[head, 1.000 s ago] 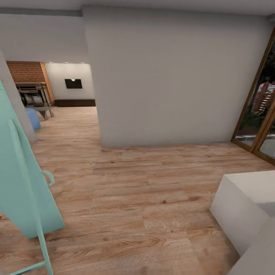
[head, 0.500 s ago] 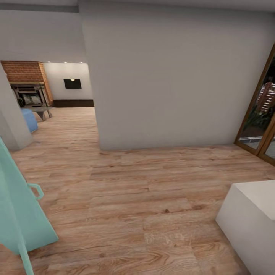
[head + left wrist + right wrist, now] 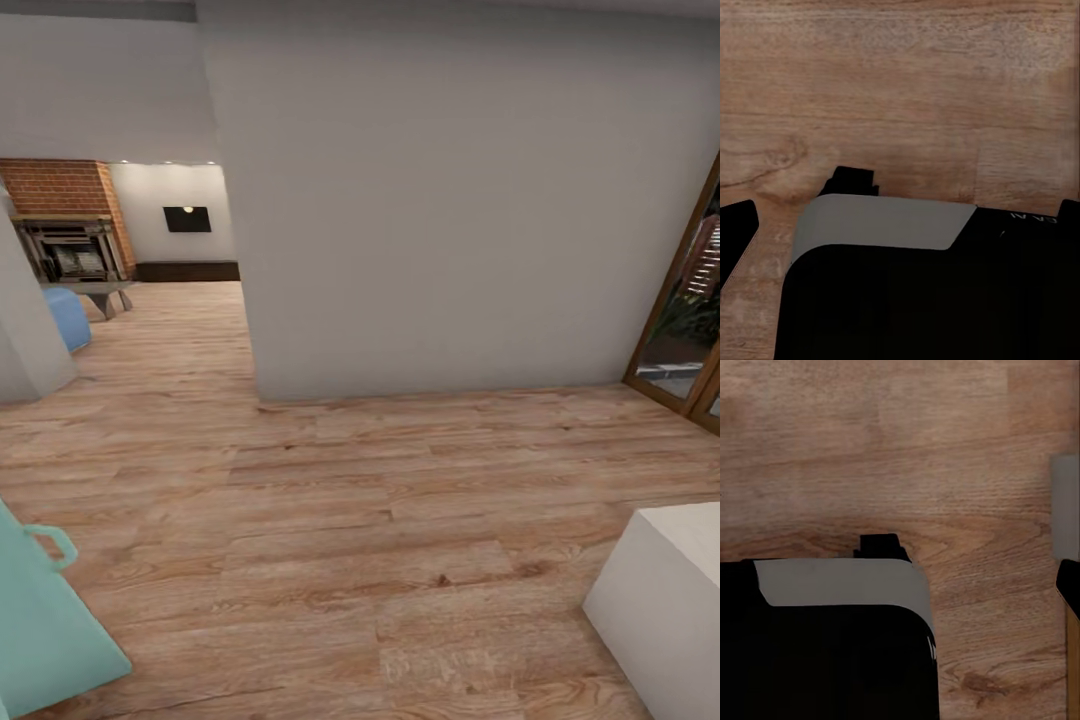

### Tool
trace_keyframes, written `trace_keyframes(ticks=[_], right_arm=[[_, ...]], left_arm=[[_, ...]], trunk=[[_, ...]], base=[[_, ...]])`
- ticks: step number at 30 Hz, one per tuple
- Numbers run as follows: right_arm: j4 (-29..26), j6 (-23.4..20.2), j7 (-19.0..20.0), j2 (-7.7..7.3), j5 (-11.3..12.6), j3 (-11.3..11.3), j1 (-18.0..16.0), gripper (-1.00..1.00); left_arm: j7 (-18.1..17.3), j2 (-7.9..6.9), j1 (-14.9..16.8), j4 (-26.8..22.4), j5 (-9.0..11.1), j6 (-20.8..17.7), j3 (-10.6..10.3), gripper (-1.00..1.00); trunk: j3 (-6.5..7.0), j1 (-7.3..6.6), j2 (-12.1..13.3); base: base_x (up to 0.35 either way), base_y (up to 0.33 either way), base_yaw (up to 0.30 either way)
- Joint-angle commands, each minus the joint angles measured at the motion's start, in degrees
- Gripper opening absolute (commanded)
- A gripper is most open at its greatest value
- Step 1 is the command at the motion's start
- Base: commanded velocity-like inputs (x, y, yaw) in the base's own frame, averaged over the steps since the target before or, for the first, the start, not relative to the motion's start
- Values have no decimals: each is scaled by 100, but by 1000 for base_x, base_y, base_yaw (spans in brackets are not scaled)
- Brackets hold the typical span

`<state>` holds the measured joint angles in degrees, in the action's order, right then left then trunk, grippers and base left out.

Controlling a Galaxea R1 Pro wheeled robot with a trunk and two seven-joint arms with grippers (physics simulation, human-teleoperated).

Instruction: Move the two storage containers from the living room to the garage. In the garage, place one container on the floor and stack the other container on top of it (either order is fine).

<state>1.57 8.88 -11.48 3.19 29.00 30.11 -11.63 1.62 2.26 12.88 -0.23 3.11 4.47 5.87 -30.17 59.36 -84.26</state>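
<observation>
Head view: a light wood-plank floor [image 3: 380, 520] runs past a pale wall [image 3: 450, 200] standing at 12 o'clock. At 10 o'clock an opening leads into the living room [image 3: 150, 250], with its brick fireplace [image 3: 60, 190] and black TV [image 3: 188, 219]. A teal panel [image 3: 40, 620] sits at 8 o'clock, a white block [image 3: 665, 610] at 4 o'clock, glass doors [image 3: 690, 320] at 3 o'clock.

Left wrist view: dark robot body [image 3: 922, 292] over planks; whether the jaws are released or clenched cannot be told.

Right wrist view: likewise dark body [image 3: 825, 645] above planks, jaw state unclear.
</observation>
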Motion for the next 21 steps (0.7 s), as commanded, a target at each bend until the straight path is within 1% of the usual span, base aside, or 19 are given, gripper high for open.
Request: trace_keyframes(ticks=[1, 21], right_arm=[[17, 33, -4, 1, 53, 48, -6, 100], [16, 26, -4, 6, 53, 39, -6, 100]], left_arm=[[5, 2, 4, 6, 32, 19, 28, 100], [5, 2, 4, 6, 32, 19, 28, 100]], trunk=[[-6, 3, -2], [-6, 3, -2]], base=[[321, 0, 0], [321, 0, 0]])
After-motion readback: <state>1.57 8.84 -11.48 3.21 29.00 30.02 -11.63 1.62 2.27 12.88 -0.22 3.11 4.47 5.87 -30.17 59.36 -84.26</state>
